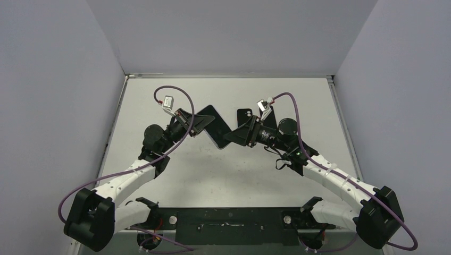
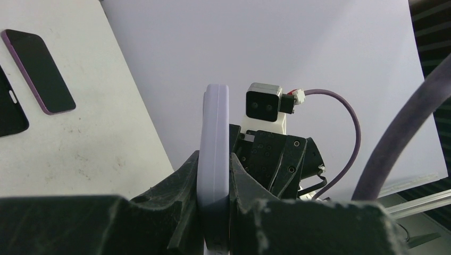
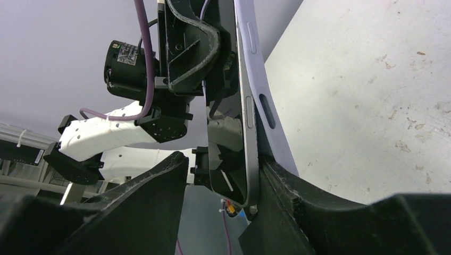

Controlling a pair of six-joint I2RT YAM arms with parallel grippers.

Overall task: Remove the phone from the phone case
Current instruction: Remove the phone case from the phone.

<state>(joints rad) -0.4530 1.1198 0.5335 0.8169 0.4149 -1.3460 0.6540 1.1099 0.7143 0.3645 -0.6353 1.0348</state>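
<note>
My left gripper (image 1: 198, 123) is shut on a lavender phone case (image 2: 214, 138) with the phone in it, held screen-up above the table; its jaws (image 2: 214, 164) pinch both faces. In the top view the cased phone (image 1: 214, 127) hangs between both grippers. My right gripper (image 1: 232, 137) is open around the phone's lower corner. In the right wrist view the phone's grey metal edge (image 3: 249, 122) lies against one finger (image 3: 298, 196), with the lavender case (image 3: 261, 79) behind it; the other finger (image 3: 159, 196) stands apart, and the gripper (image 3: 228, 162) has a wide gap.
A second phone with a purple rim (image 2: 38, 71) lies screen-up on the white table (image 2: 95, 143), and a black item (image 2: 8, 114) lies beside it. A black item with camera holes (image 1: 245, 115) lies behind the right gripper. Grey walls enclose the table.
</note>
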